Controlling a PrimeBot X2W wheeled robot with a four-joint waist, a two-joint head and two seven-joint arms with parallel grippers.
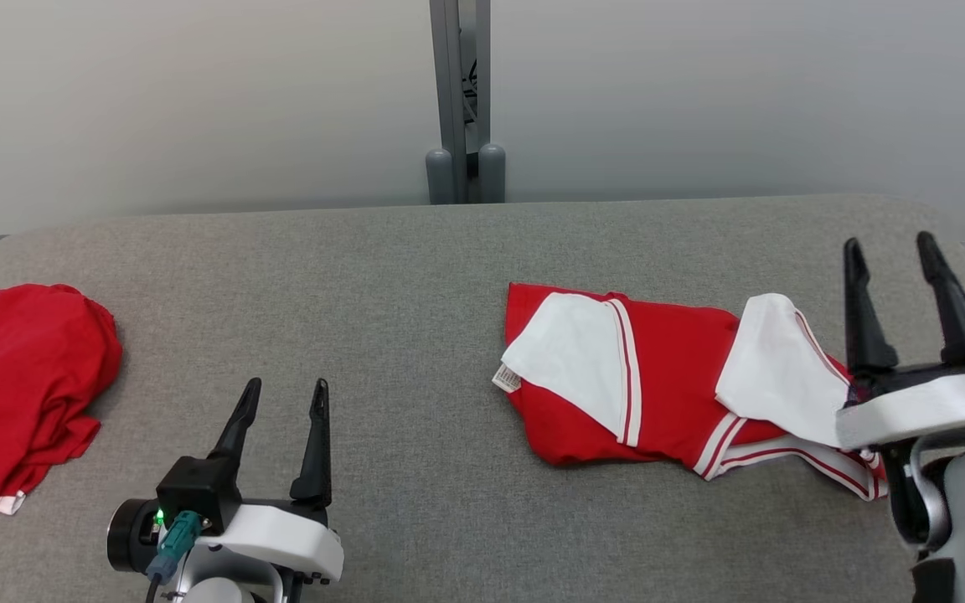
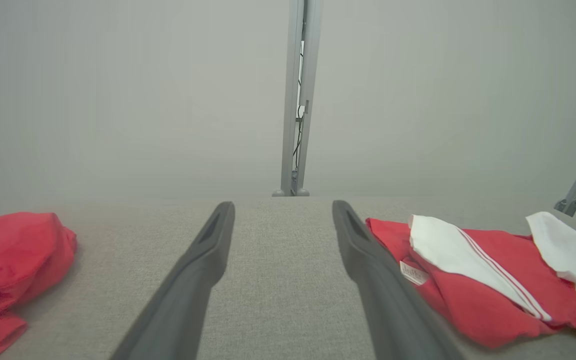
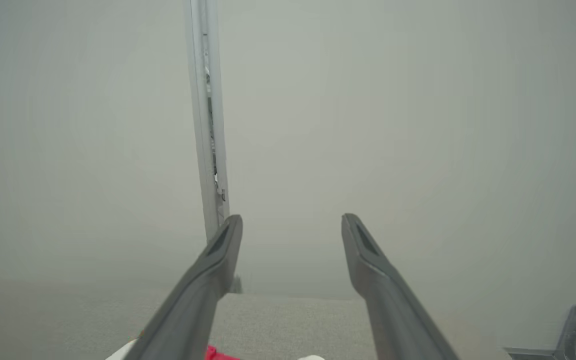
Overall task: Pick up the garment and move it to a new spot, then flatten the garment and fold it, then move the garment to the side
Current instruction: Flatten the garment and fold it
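A red garment with white sleeves and striped trim lies folded on the right half of the grey table; the left wrist view shows the same garment to the right of that gripper's fingers. My right gripper stands open above the garment's right end, nothing between its fingers, and in its own view the right gripper points over the table's far edge with a sliver of the garment below. My left gripper is open near the front, left of the garment; in the left wrist view it is empty.
A second, crumpled red garment lies at the table's left edge, also in the left wrist view. A grey partition post stands behind the table against pale wall panels. Bare table lies between the two garments.
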